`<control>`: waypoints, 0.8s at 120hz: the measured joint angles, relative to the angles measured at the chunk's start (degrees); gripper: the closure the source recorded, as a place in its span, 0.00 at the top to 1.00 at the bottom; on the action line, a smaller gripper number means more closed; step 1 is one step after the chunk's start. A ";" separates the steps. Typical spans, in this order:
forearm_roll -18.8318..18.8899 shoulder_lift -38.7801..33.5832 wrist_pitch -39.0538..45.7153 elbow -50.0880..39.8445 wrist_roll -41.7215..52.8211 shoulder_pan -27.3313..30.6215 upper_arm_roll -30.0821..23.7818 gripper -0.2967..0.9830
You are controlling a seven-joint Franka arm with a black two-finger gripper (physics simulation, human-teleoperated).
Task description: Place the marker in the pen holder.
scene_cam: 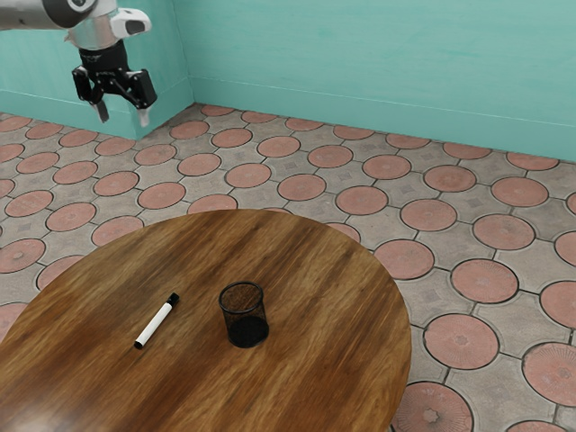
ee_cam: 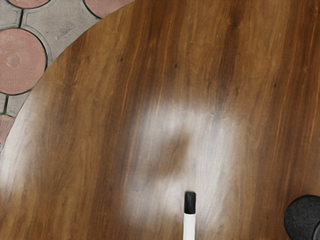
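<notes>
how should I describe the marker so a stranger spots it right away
Find the round wooden table. On it, to the exterior view's left of the mesh cup, is the slim marker. It is white with black ends and lies flat, while the cup is all black and stands upright.

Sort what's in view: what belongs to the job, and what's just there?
For the job:
- black-ended white marker
- round black mesh pen holder
- open black two-finger tool

Just there:
- round brown wooden table
- pink-and-grey patterned floor
- turquoise walls
</notes>
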 joint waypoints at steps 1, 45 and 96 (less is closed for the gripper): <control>-0.02 0.03 -0.02 0.03 0.15 0.01 0.02 0.76; -0.36 7.66 3.89 0.59 5.00 -0.78 -1.68 0.75; -0.25 -3.95 26.54 -38.33 10.35 -3.75 0.64 0.75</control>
